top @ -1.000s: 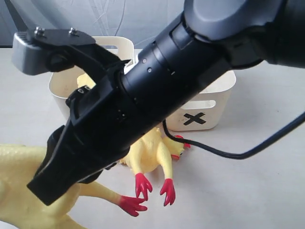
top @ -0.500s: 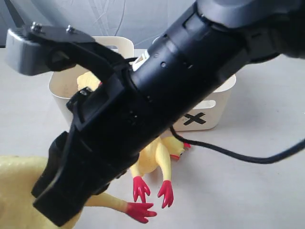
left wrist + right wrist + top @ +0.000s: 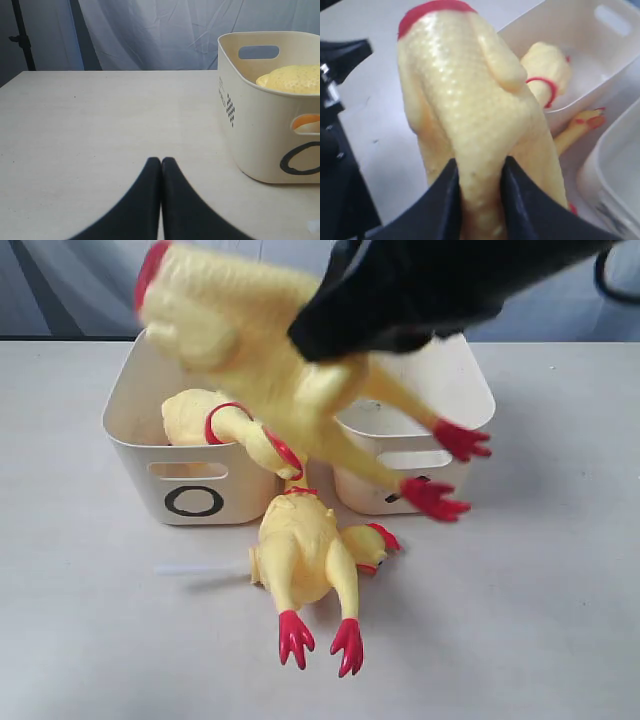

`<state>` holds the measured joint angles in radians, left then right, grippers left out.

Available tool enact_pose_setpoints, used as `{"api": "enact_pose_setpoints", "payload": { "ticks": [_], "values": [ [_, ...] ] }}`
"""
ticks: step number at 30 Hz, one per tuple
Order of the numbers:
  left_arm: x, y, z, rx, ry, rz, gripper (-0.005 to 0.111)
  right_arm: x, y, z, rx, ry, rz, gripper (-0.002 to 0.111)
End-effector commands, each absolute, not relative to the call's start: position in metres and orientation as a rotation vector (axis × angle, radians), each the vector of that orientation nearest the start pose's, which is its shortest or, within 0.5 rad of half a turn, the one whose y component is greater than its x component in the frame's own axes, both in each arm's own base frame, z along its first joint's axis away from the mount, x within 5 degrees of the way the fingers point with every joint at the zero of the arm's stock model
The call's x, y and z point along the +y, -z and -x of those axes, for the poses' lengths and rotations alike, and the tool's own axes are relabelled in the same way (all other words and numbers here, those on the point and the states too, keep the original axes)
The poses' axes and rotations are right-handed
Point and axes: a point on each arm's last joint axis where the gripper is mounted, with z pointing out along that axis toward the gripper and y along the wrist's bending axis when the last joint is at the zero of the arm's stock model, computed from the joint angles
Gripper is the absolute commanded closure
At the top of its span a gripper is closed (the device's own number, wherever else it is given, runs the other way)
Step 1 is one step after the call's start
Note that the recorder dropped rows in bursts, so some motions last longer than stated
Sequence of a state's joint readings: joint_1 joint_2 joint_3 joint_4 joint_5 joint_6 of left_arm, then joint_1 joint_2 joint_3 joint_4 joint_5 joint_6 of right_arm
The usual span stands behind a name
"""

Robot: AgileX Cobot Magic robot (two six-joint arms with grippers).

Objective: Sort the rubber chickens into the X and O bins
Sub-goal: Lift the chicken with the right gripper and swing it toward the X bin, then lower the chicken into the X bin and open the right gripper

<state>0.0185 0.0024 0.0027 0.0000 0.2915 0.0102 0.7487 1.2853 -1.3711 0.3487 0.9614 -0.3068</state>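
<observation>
Now holds the rubber chicken (image 3: 250,350), low at near left a second ago, high above O bin (image 3: 190,502) and X bin (image 3: 470,380), right fingers (image 3: 520,200) clamped on its body. Rests left fingers (image 3: 145,200) pressed together beside the O bin. Shows second chicken (image 3: 195,415) inside it, third chicken (image 3: 300,550) on tabletop (image 3: 520,620) in front.

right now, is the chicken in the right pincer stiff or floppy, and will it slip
Probably soft: the chicken narrows where the right pincer squeezes it. Likely light, since that one pinch holds it aloft. Its bumpy skin should resist slipping.
</observation>
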Motion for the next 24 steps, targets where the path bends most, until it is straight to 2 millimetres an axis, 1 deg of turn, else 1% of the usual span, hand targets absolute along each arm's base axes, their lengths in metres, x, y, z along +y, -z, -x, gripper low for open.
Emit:
{"api": "enact_pose_setpoints", "payload": {
  "ticks": [1,3,5,6,8,9,11,15,18,21,24],
  "values": [
    [0.001,-0.187,-0.055,1.767,-0.021,0.009,0.107,0.170,-0.441,-0.205,2.052,-0.572,0.930,0.088],
    [0.001,-0.187,-0.055,1.767,-0.021,0.009,0.107,0.161,-0.448,-0.222,2.057,-0.538,0.858,0.088],
    [0.001,-0.187,-0.055,1.767,-0.021,0.009,0.107,0.156,-0.449,-0.238,2.066,-0.519,0.808,0.088],
    [0.001,-0.187,-0.055,1.767,-0.021,0.009,0.107,0.153,-0.447,-0.250,2.080,-0.510,0.776,0.088],
    [0.001,-0.187,-0.055,1.767,-0.021,0.009,0.107,0.151,-0.447,-0.266,2.079,-0.509,0.730,0.088],
    [0.001,-0.187,-0.055,1.767,-0.021,0.009,0.107,0.153,-0.444,-0.277,2.082,-0.526,0.703,0.088],
    [0.001,-0.187,-0.055,1.767,-0.021,0.009,0.107,0.154,-0.439,-0.293,2.086,-0.546,0.664,0.088],
    [0.001,-0.187,-0.055,1.767,-0.021,0.009,0.107,0.161,-0.422,-0.334,2.094,-0.558,0.610,0.088],
    [0.001,-0.187,-0.055,1.767,-0.021,0.009,0.107,0.162,-0.410,-0.360,2.099,-0.551,0.563,0.088],
    [0.001,-0.187,-0.055,1.767,-0.021,0.009,0.107,0.161,-0.389,-0.385,2.127,-0.557,0.512,0.088],
    [0.001,-0.187,-0.055,1.767,-0.021,0.009,0.107,0.161,-0.367,-0.403,2.162,-0.547,0.472,0.088]
  ]
}}
